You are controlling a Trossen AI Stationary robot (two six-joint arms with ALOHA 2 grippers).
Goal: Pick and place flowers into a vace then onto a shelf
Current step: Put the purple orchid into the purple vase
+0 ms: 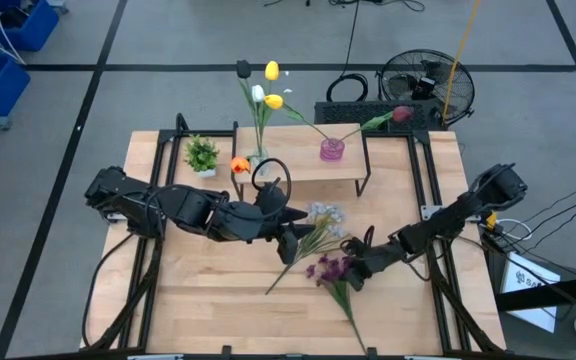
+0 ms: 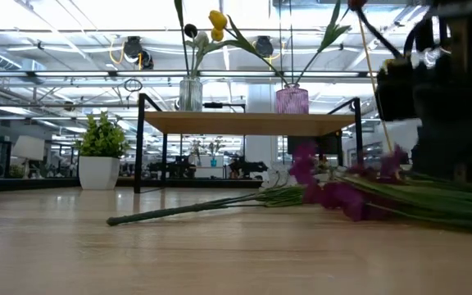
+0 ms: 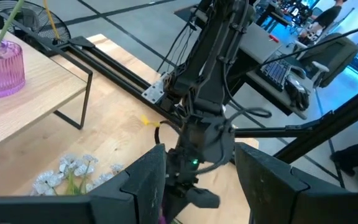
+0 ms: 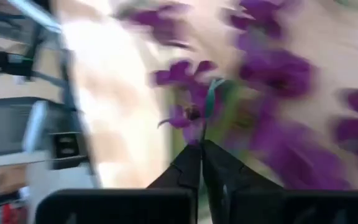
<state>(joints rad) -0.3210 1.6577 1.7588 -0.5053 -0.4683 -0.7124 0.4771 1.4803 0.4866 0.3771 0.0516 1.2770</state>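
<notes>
Purple flowers (image 1: 330, 270) lie on the table in front of the shelf (image 1: 298, 170), green stems (image 2: 187, 210) flat on the wood. My right gripper (image 1: 356, 264) is low at their bloom end, shut (image 4: 201, 149). A lilac-white spray (image 1: 323, 214) lies beside them. My left gripper (image 1: 293, 240) hovers open above the stems (image 3: 201, 186), holding nothing. On the shelf stand a clear vase (image 1: 258, 160) with tulips and a pink vase (image 1: 331, 150) with one flower. My right gripper has its fingertips (image 4: 191, 163) closed among the purple blooms, where a thin green stem (image 4: 211, 102) rises just past the tips. It comes in slanting down from the table's right side. The flowers stay on the table. The fingers pinch the stem.
A small green plant in a white pot (image 1: 201, 156) stands left of the shelf, with an orange tulip (image 1: 240, 165) near the shelf's left leg. A black fan (image 1: 423, 85) sits beyond the far right corner. The near half of the table (image 1: 218, 310) is bare wood but for the flowers.
</notes>
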